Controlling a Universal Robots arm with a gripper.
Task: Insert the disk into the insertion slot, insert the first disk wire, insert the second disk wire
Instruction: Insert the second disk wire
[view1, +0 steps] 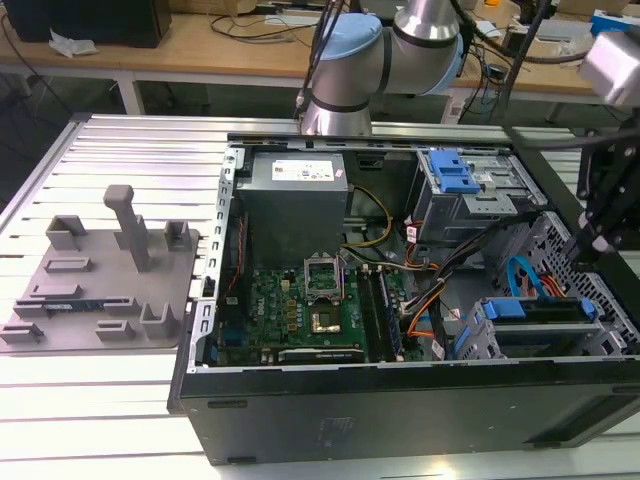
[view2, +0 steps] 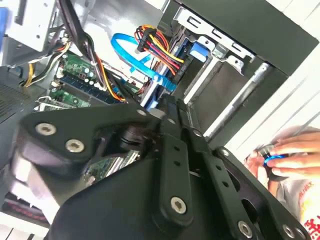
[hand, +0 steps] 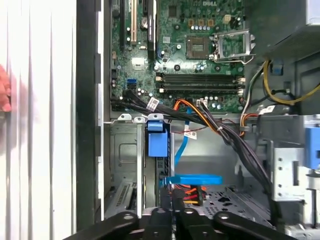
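1. Already the disk (view1: 540, 325) sits inside the insertion slot (view1: 600, 300), just beside the motherboard (view1: 305, 310) within the open computer case (view1: 400, 420).
2. Above that slot hangs the gripper (hand: 172, 212); it is almost closed.
3. Near the motherboard, a blue flat cable (hand: 192, 179) lies by the disk's end.

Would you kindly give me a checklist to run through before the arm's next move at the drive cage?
1. The disk sits in the insertion slot: ok, as far as the exterior view shows.
2. The blue data cable is plugged into the disk: cannot tell.
3. The red-and-yellow power wires are plugged in: cannot tell.
4. The end effector is close to both cables: ok.
5. The person's hand is outside the computer case: ok, but near it.
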